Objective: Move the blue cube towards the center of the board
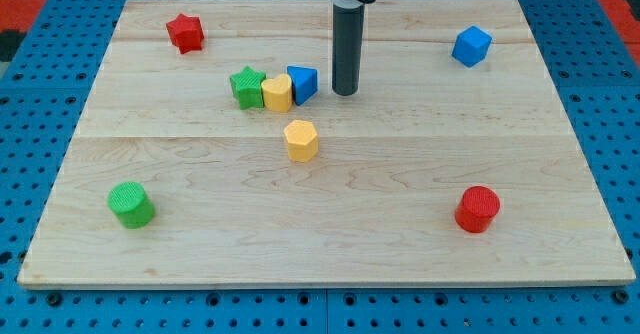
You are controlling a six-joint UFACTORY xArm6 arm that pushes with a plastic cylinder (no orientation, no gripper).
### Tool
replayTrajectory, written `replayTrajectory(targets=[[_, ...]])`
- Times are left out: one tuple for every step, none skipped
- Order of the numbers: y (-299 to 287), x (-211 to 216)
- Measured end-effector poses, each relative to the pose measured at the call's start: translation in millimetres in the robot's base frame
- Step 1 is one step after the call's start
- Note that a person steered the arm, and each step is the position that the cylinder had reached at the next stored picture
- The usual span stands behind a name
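The blue cube (472, 46) sits near the board's top right corner. My tip (345, 93) is on the board above its middle, far to the left of the blue cube. It stands just right of a blue triangular block (303, 82), with a small gap between them. That block is the right end of a row with a yellow block (278, 92) and a green star (246, 86).
A yellow hexagon (301, 139) lies just below the row. A red star (185, 32) is at the top left, a green cylinder (131, 204) at the bottom left, a red cylinder (478, 209) at the bottom right. The wooden board (400, 264) lies on a blue pegboard.
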State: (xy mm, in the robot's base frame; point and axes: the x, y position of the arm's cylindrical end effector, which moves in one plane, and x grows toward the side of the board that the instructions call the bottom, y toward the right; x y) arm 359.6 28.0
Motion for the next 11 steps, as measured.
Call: replayTrajectory(targets=[[-60, -20], [-16, -20], [88, -31], [121, -88], [115, -126], [227, -94], [188, -82], [58, -61], [24, -49], [102, -65], [141, -45]])
